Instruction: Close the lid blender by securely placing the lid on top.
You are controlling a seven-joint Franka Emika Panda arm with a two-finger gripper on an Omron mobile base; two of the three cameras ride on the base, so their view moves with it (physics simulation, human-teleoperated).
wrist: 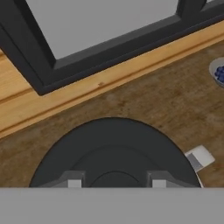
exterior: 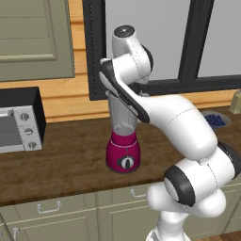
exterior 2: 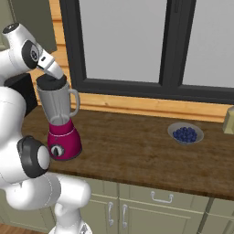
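A dark wooden counter [exterior 2: 137, 151] runs under a black-framed window [exterior 2: 137, 41], with pale cabinet doors below. The blender [exterior 2: 61, 123] stands toward the counter's left end, nearer the front edge than the wall, its magenta base and round dial facing out; a grey toaster oven [exterior: 19, 122] sits further left and a bowl of blue berries [exterior 2: 185, 133] well to the right. The lid [exterior 2: 51, 82] lies at the mouth of the clear jar, and in the right base view it looks level with the rim. The gripper [wrist: 117, 180] is directly above it, fingertips [wrist: 75, 179] close against the black cap on either side of its raised centre. Whether they are clamped on it or just resting there cannot be told. The task looks nearly finished: the lid appears to be on the jar, and what seems left is pressing it home, letting go and lifting clear.
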